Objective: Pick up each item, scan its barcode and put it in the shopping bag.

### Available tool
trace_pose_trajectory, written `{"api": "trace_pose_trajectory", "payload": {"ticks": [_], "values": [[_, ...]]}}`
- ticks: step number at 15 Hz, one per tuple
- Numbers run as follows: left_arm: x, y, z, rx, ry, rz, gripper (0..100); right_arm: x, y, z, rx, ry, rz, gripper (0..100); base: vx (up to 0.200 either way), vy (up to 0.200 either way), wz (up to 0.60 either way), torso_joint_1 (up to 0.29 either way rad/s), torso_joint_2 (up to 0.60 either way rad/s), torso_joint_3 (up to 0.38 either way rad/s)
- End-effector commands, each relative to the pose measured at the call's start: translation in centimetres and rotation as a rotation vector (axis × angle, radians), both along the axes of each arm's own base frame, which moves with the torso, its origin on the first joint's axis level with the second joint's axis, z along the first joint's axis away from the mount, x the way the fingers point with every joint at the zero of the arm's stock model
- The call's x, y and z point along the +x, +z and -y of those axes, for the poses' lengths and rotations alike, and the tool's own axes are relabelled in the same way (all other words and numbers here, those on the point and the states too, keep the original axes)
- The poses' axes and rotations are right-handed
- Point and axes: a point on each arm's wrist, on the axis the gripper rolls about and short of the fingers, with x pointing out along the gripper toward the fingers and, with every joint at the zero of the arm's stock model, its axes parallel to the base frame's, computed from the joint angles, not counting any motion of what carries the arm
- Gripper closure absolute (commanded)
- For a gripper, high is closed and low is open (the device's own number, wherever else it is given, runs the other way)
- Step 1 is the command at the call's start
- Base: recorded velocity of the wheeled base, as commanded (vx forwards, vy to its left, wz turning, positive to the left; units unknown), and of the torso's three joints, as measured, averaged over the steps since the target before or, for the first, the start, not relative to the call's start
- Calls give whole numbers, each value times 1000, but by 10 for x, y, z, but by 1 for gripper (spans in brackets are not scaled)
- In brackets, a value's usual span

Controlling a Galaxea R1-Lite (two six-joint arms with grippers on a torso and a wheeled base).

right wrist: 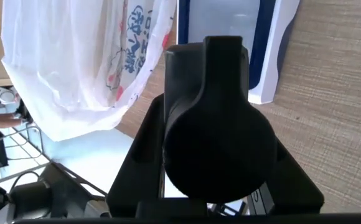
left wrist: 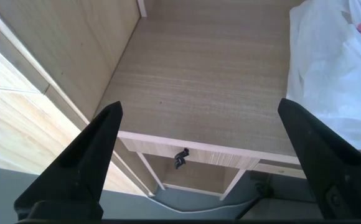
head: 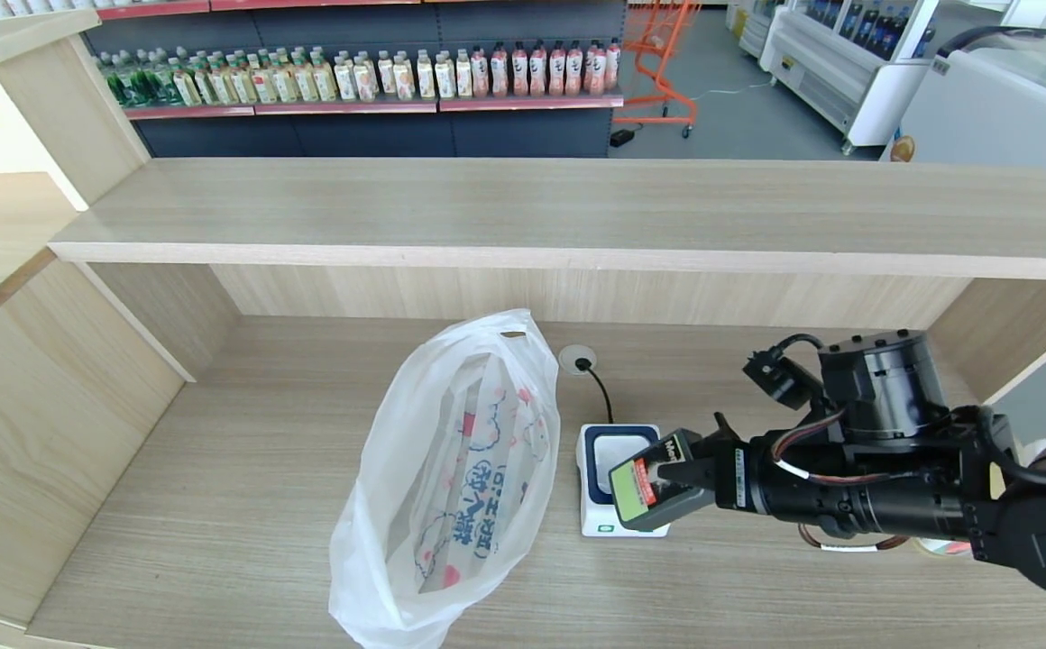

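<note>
Currently clamped in the right gripper, small box tilted just above the scanner, shopping bag lying just to its left, long axis front to back, with left gripper spread apart, farther off.

The box gripped in the right end effector covers the near right part of the scanner, and the box's downward-turned face is hidden. In the right wrist view the end effector's dark body stands in front of the box and much of the scanner, whose far end runs off the picture. The shopping bag is cut by the head view's bottom edge. The pack inside it shows through the film only as vague pink and blue print. The left end effector loses its finger bases at the picture's edge. The labels of the bottles on the far shelf are too small to read.
</note>
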Motion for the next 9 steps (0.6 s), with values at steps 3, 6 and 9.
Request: {"api": "trace_pose_trajectory", "payload": {"ticks": [3, 6, 9], "values": [[0, 0, 0, 0, 0, 0, 0, 10, -4, -12, -3, 22, -3, 100, 0, 0, 0, 0, 0, 0], [0, 0, 0, 0, 0, 0, 0, 15, -10, -19, -6, 33, 7, 100, 0, 0, 0, 0, 0, 0], [0, 0, 0, 0, 0, 0, 0, 17, -13, -21, -18, 38, 4, 100, 0, 0, 0, 0, 0, 0]]}}
